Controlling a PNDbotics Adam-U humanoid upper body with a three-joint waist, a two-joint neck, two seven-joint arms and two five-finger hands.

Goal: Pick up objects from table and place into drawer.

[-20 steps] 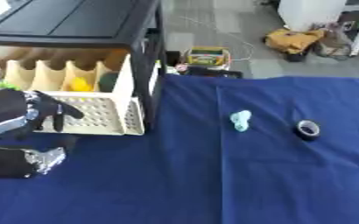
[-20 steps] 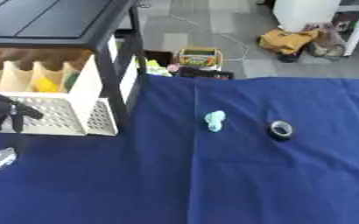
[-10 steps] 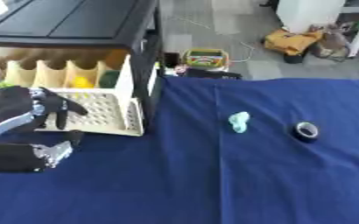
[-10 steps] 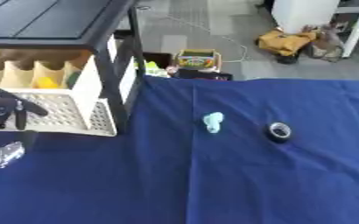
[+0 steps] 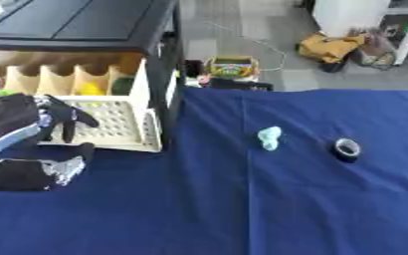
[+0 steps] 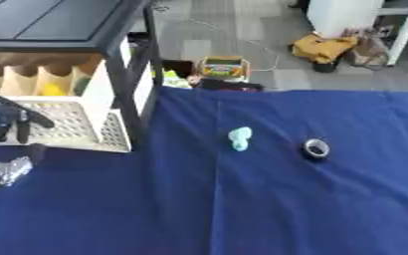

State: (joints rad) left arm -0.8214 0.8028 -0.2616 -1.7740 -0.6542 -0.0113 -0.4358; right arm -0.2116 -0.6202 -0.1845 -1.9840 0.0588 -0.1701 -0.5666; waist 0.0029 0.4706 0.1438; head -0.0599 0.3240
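Observation:
My left hand (image 5: 23,121) is black and sits at the far left, its straight, spread fingers (image 5: 66,115) lying over the front of the pulled-out cream drawer (image 5: 120,130). Its thumb (image 5: 84,149) points right below them. A silver crinkled patch (image 5: 64,169) shows beside the thumb; I cannot tell whether it is a held thing or part of the arm. A pale teal lump (image 5: 268,138) lies on the blue cloth mid-table. To its right lies a black tape roll (image 5: 347,148). Yellow and green things (image 5: 92,88) sit at the drawer's back. My right hand is out of sight.
The drawer belongs to a black cabinet (image 5: 85,25) whose front post (image 5: 171,84) stands at the drawer's right side. Blue cloth (image 5: 286,209) covers the table. Beyond its far edge on the floor are a small colourful box (image 5: 232,67) and a yellow bag (image 5: 329,47).
My left hand has crept a little farther over the drawer's front, the silver patch moving with it. The teal lump and tape roll have not moved.

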